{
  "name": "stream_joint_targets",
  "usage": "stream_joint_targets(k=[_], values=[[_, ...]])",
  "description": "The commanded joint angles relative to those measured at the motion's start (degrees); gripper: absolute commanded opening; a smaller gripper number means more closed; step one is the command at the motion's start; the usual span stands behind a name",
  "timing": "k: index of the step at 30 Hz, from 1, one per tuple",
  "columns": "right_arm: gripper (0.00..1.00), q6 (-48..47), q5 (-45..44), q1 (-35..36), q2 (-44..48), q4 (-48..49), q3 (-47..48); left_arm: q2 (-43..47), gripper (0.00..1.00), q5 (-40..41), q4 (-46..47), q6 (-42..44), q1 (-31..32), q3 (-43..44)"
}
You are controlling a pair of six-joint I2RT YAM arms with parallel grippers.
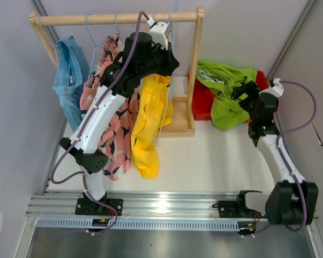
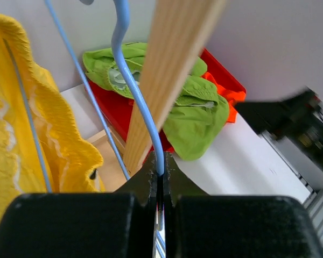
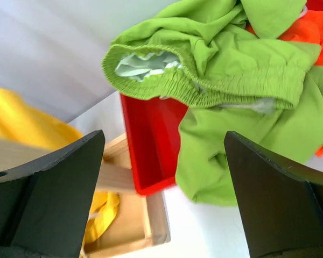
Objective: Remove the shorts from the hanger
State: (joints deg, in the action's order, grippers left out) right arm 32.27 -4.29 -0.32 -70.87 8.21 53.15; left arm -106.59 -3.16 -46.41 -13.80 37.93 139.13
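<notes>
My left gripper [image 1: 162, 33] is up at the wooden rail [image 1: 70, 20], shut on an empty thin blue wire hanger [image 2: 135, 88] beside the yellow shorts [image 1: 148, 121]; the jaws [image 2: 161, 164] pinch the wire. The yellow shorts also show in the left wrist view [image 2: 21, 134]. The pink whale-print shorts [image 1: 114, 137] and the light blue shorts [image 1: 70, 80] hang further left. The lime green shorts [image 1: 226, 91] and the orange shorts [image 2: 226, 98] lie in a red bin [image 1: 202, 107]. My right gripper [image 3: 164, 137] is open and empty above the green shorts [image 3: 220, 80].
The wooden rack's right post [image 1: 194, 64] and its base tray [image 1: 178, 126] stand between the hanging clothes and the bin. Grey walls close in on the left, the back and the right. A metal rail [image 1: 167, 204] runs along the near edge.
</notes>
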Motion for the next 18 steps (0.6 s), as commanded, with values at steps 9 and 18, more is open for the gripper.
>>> stream_joint_targets(k=[9, 18], values=[[1.00, 3.9, 2.0, 2.7, 27.1, -5.0, -17.3, -8.2, 0.00, -9.4, 9.1, -6.8, -7.9, 8.1], [0.99, 4.0, 1.6, 4.1, 32.0, -10.3, -17.8, -3.4, 0.14, -10.8, 6.7, -6.7, -5.2, -0.3]])
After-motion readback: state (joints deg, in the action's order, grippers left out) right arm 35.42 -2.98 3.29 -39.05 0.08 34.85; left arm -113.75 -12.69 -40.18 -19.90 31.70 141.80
